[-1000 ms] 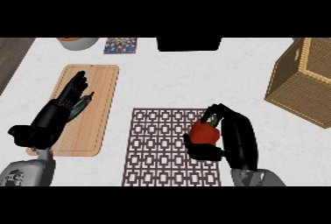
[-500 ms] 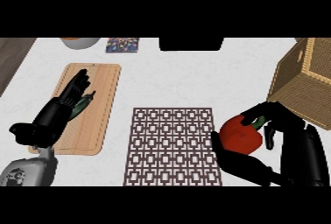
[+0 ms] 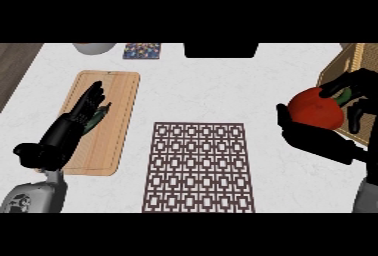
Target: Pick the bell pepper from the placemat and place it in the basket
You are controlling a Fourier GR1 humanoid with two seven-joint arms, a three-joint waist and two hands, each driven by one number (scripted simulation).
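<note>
Head view is showing the right hand (image 3: 310,137) curling its fingers and thumb round the red bell pepper (image 3: 314,109), holding it well to the right of the placemat (image 3: 199,167) and up against the near-left edge of the basket (image 3: 353,57). The pepper is looking light, hollow, smooth-skinned and rounded, so it is likely wanting to slip; cupping it round its widest part, as the hand is doing, is seeming safer than pinching its top. The basket's rim is lying just beyond the fingers and is needing clearing. The white counter (image 3: 221,90) is offering open room. The left hand (image 3: 74,125) is resting open over the cutting board (image 3: 122,100), well apart.
</note>
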